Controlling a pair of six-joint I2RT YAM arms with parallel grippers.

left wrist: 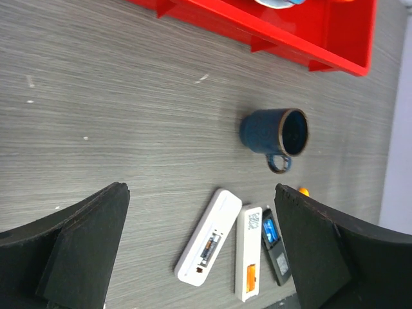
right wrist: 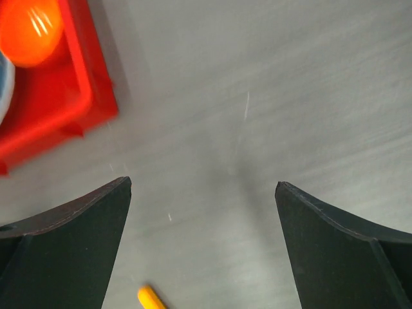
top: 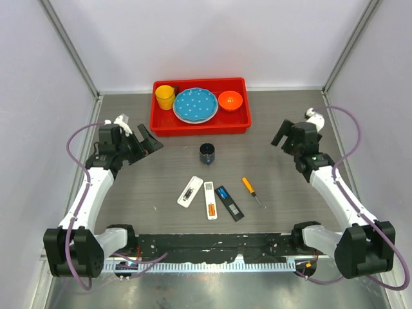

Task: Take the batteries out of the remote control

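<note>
Black fingers (left wrist: 84,251) of the left gripper (left wrist: 199,188) fill the lower corners of the left wrist view, spread wide with nothing between them: released. The right gripper (right wrist: 203,183) is likewise released, jaws apart and empty over bare table (right wrist: 270,77).

Three batteries noted, each seated in the open compartment of its own remote. The dark battery (top: 188,194) lies in the first white remote (top: 196,181), the orange battery (top: 211,209) in the second white remote (top: 208,189), and the blue battery (top: 223,192) in the black remote (top: 235,210). None has been taken out. The three remotes lie side by side near the middle of the table, fanned slightly. The black remote is at 3 o'clock from the second white remote, the first white remote at 9 o'clock from it.

An orange-handled screwdriver (top: 248,185) lies at 3 o'clock from the black remote, apart from it. A dark blue mug (top: 206,154) stands upright at 12 o'clock from the remotes, near but not touching. A red tray (top: 199,128) sits further out at 12 o'clock, holding a yellow cup (top: 165,96), a blue spotted plate (top: 195,105) and an orange bowl (top: 230,100).

From the remotes, the left gripper is at 10 o'clock and the right gripper at 2 o'clock, both well apart from them.
</note>
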